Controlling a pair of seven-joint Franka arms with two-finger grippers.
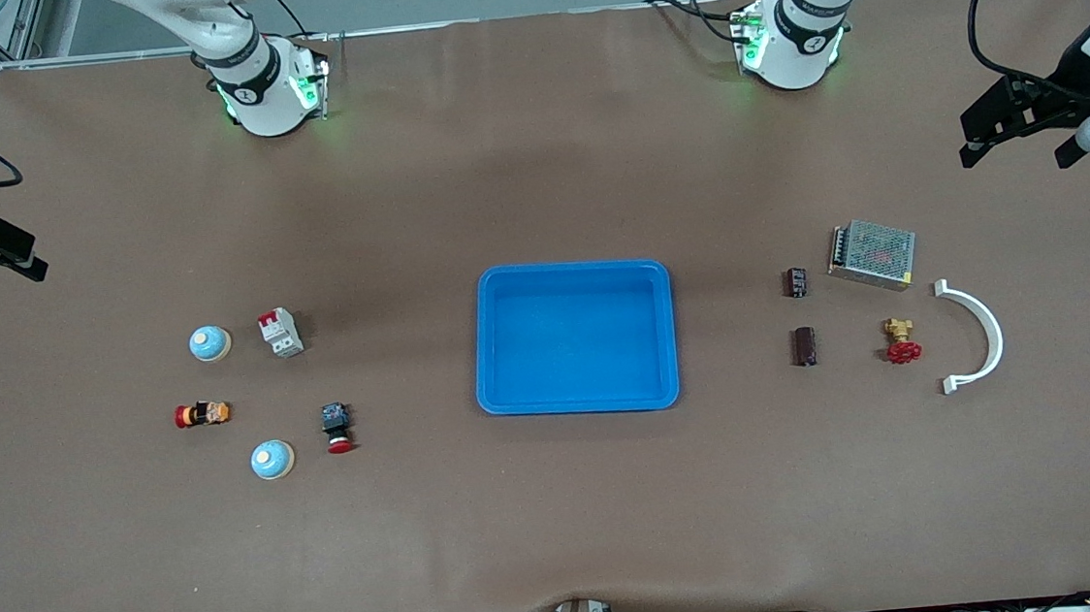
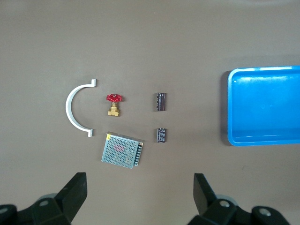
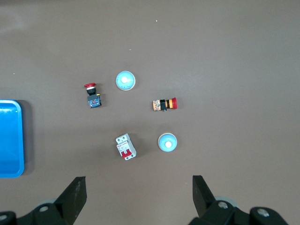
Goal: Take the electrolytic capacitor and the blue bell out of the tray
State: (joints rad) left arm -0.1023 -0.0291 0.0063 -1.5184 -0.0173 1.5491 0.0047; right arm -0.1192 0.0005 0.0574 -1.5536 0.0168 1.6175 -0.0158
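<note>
while both arms wait raised at the surface's ends, left tool (image 2: 137,199) and right tool (image 3: 138,199) spread, capacitors (image 1: 804,346) and bells (image 1: 272,460) flank the tray (image 1: 579,403).

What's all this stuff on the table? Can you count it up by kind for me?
Bells: 2
Capacitors: 2
Push buttons: 2
Circuit breaker: 1
Power supply: 1
Red-handled valve: 1
White curved bracket: 1
Blue tray: 1
Total: 11

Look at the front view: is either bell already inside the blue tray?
No. The blue tray holds nothing, and both bells sit on the table toward the right arm's end.
</note>
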